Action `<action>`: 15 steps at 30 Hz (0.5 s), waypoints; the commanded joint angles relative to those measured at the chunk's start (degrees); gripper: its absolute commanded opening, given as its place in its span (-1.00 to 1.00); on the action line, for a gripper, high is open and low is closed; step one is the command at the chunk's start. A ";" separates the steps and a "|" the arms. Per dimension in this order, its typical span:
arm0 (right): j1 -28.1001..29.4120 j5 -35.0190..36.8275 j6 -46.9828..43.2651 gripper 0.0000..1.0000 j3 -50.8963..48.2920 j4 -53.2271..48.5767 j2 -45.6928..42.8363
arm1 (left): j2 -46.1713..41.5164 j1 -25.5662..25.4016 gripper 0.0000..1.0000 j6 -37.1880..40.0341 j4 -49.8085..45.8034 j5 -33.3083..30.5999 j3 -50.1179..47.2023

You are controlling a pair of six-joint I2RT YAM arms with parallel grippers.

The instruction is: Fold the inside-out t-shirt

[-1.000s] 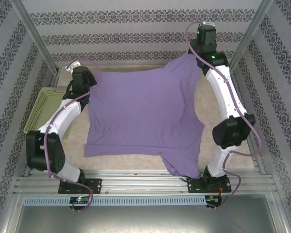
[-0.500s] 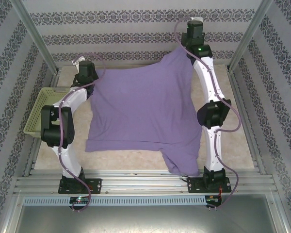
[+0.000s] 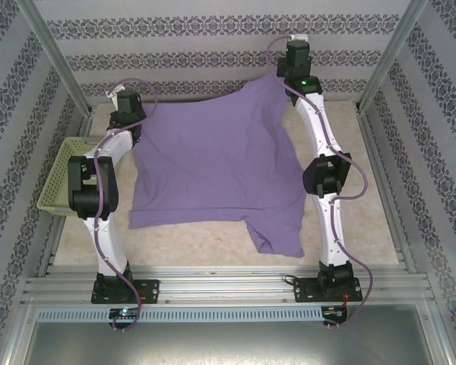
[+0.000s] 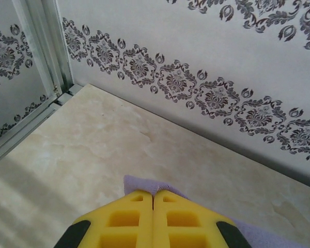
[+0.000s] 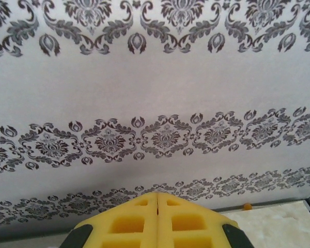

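The inside-out t-shirt (image 3: pixel 213 160) is a plain lavender sheet, stretched over the table with its plain face up. Its two far corners are held up near the back wall. My left gripper (image 3: pixel 134 112) is shut on the far left corner; in the left wrist view a purple fold (image 4: pixel 144 184) pokes out past the closed yellow fingertips of that gripper (image 4: pixel 153 195). My right gripper (image 3: pixel 283 73) is shut on the far right corner and holds it higher. In the right wrist view the right gripper (image 5: pixel 158 195) faces the wall and the cloth is hidden behind its fingers. One sleeve (image 3: pixel 277 232) lies at the near right.
A yellow-green basket (image 3: pixel 61 179) sits at the table's left edge, beside my left arm. The patterned back wall (image 3: pixel 213 57) is close behind both grippers. A small orange speck (image 5: pixel 246 206) lies at the wall's foot. Bare marble table (image 3: pixel 190 247) shows near the front rail.
Both arms have reached farther toward the back wall and drawn the shirt away from the front rail. The near sleeve has slid back onto the table. Both grips have held.
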 commanded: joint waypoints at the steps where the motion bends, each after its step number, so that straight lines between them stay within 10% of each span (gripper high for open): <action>1: -1.04 -1.12 0.71 -1.00 2.30 2.60 1.02 | 1.35 0.46 -1.00 -0.76 -2.21 1.13 1.92; 15: -2.01 -3.36 4.91 -1.00 -1.04 -5.36 -5.69 | -3.84 2.00 -1.00 -5.58 -6.46 12.29 -1.31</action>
